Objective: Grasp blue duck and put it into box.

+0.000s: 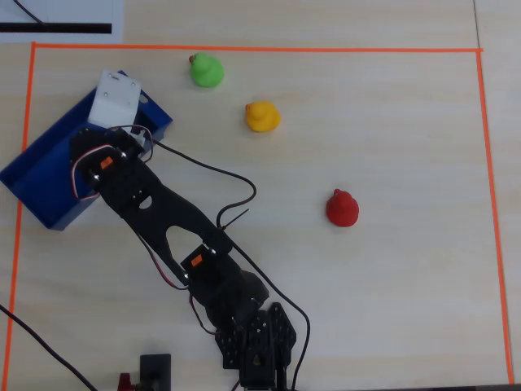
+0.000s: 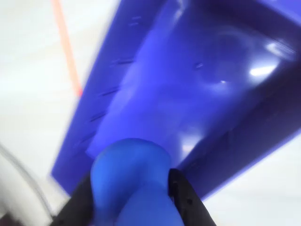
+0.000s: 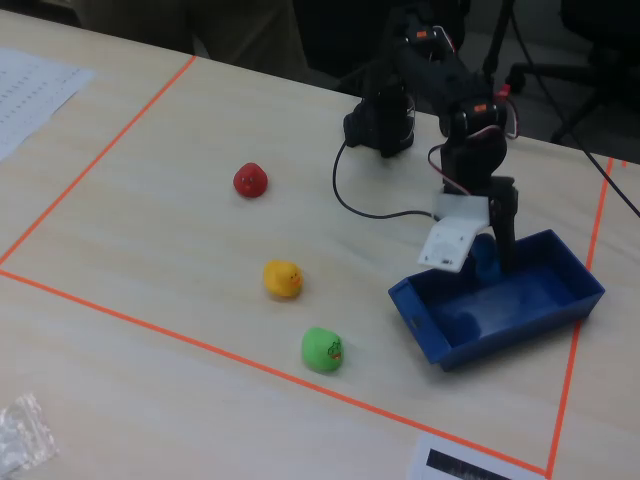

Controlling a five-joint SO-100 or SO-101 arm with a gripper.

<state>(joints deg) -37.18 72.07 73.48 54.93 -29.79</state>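
Note:
My gripper [image 2: 134, 197] is shut on the blue duck [image 2: 131, 179], which fills the bottom of the wrist view between the two black fingers [image 2: 186, 197]. It hangs over the dark blue box [image 2: 197, 84]. In the fixed view the blue duck [image 3: 487, 257] shows between the fingers, just above the box [image 3: 440, 335], and the gripper [image 3: 490, 262] points down into it. In the overhead view the arm covers the duck; the box [image 1: 41, 175] lies at the left, under the white wrist part [image 1: 113, 100].
A green duck [image 1: 207, 70], a yellow duck [image 1: 262, 116] and a red duck [image 1: 343, 208] stand on the table right of the box. Orange tape [image 1: 244, 49] frames the work area. Black cables [image 1: 220, 175] run from the arm.

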